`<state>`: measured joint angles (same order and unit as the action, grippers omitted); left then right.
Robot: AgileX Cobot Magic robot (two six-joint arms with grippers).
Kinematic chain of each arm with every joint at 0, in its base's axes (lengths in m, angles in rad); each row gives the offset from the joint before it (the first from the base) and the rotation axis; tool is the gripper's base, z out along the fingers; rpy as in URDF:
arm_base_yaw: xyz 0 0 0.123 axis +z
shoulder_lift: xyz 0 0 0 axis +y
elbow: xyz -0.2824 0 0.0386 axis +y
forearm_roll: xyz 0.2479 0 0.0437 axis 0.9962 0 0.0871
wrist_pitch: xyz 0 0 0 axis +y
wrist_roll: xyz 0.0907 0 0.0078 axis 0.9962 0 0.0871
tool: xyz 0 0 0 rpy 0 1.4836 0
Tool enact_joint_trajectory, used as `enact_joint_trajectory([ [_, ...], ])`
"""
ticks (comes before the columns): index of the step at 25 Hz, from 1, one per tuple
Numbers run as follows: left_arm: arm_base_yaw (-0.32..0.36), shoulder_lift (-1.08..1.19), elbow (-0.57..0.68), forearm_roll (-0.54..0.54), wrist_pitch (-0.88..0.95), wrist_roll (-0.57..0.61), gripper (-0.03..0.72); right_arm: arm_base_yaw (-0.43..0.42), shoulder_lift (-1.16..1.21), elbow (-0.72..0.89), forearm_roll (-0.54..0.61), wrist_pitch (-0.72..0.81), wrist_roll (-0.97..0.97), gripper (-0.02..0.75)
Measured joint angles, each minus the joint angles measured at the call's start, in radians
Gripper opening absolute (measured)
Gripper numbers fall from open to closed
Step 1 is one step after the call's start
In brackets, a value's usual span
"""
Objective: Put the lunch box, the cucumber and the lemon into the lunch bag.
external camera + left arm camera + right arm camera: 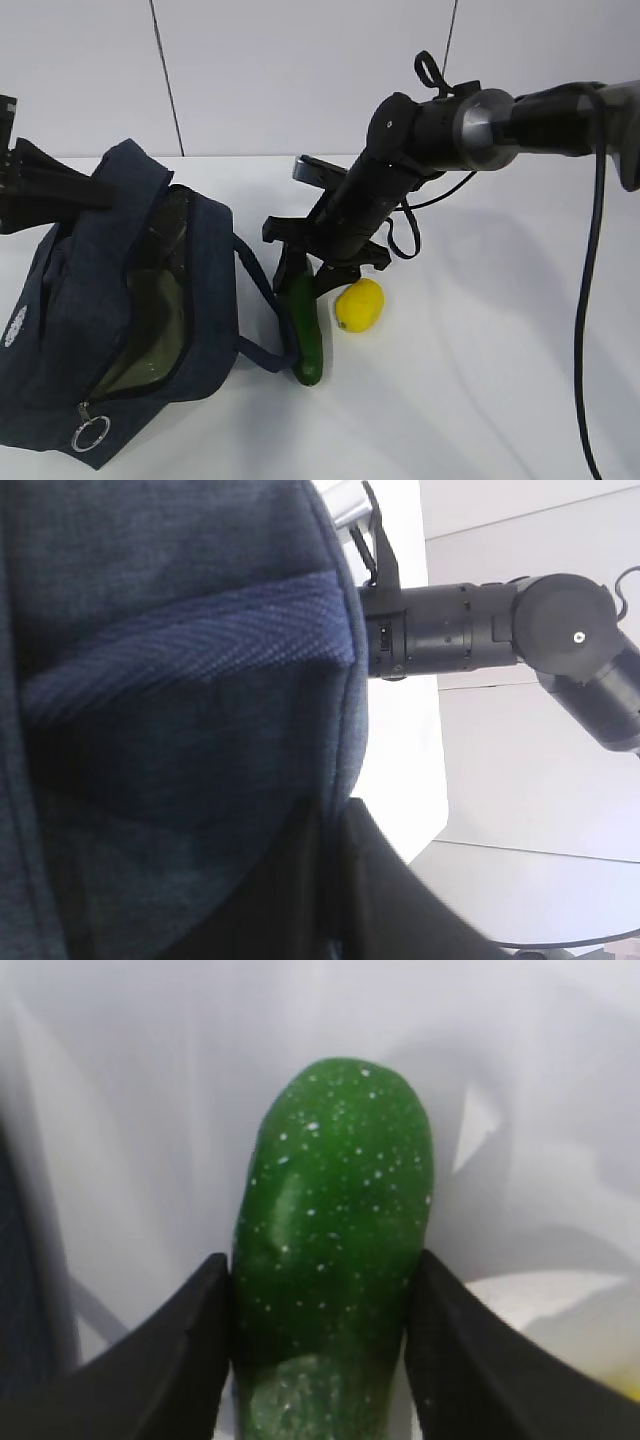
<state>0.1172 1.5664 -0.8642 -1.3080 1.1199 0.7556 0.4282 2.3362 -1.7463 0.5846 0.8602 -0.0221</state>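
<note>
At the left of the exterior view the lunch bag [110, 320] lies on the white tabletop [480, 400] with its top zipper undone and the mouth gaping toward the camera; the metal ring pull [90, 433] hangs at the near corner. Through the opening a pale greenish flat surface shows, which I judge to be the lunch box [155, 320] already inside, though its outline is not clear enough to be certain. The left hand [45, 185] is at the bag's upper left edge; the left wrist view is filled with navy fabric, and the hand appears pressed together on a fold of the bag, holding the mouth up. Just right of the bag, beside its looped handle, the cucumber [305, 335] lies on the tabletop, and the right hand [300, 275] is lowered over its far end. The right wrist view shows the cucumber [335, 1260] between the two dark fingers [180, 1360], which touch or nearly touch its sides; whether the grip is firm I cannot tell, and it is not yet lifted. The lemon [359, 305] sits just beside the cucumber, on its right, untouched. By my judgement one item of three is packed, the second is being taken up, and the lemon remains.
</note>
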Motion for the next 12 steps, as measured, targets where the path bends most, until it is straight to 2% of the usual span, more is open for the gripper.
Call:
enact_joint_trajectory([
  [6, 0.0, 0.0, 0.0, 0.0, 0.0, 0.0, 0.001, 0.0, 0.0, -0.016, 0.0, 0.011, -0.041, 0.345],
  [12, 0.0, 0.0, 0.0, -0.001, 0.0, 0.0, 0.001, 0.0, 0.0, -0.153, -0.052, 0.111, -0.059, 0.345],
])
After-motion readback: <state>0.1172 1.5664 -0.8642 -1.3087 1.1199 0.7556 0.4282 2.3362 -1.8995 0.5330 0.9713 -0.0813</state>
